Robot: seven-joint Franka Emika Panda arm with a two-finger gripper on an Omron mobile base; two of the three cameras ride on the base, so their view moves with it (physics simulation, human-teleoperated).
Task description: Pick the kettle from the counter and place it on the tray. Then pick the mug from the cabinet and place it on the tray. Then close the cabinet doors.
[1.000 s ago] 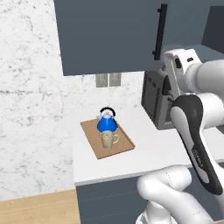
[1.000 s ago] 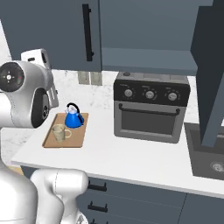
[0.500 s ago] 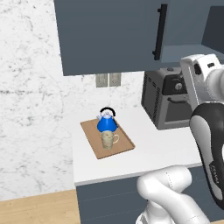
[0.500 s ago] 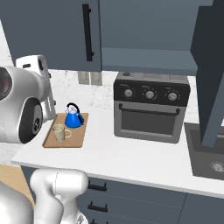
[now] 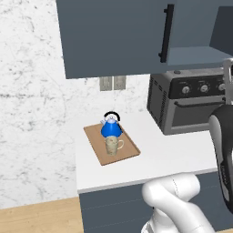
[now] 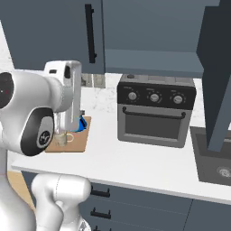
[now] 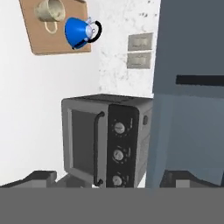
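On the tray [image 5: 125, 152], kettle [image 5: 111, 129] and mug [image 5: 113, 145] stand side by side; my gripper [image 7: 109, 180], jaws wide and empty, faces the oven [image 7: 107, 140].

No readable text, labels, brands or numbers on anything.

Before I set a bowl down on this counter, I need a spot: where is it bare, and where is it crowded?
Bare: the counter strip between the tray and the toaster oven, and the band in front of both. Crowded: the tray, with the kettle and the mug close together.
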